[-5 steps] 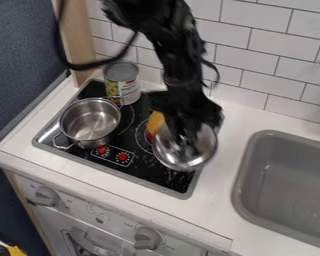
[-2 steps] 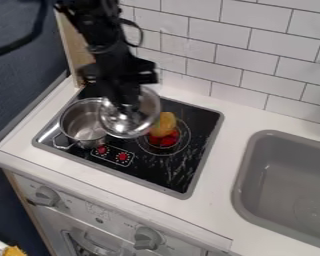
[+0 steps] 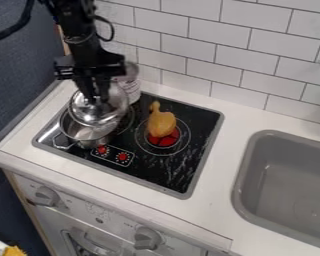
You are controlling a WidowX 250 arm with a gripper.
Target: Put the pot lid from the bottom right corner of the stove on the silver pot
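Lid (image 3: 94, 114) now farther L, abv pot (image 3: 82, 133)

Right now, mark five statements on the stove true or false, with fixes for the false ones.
1. The gripper has hold of the lid. True.
2. The lid fully covers the pot. False: part of the pot's opening shows on the near side of the lid.
3. The drumstick is on the burner with the red markings. True.
4. The can stands in the sink. False: it stands behind the pot.
5. In the view, the pot is left of the drumstick. True.
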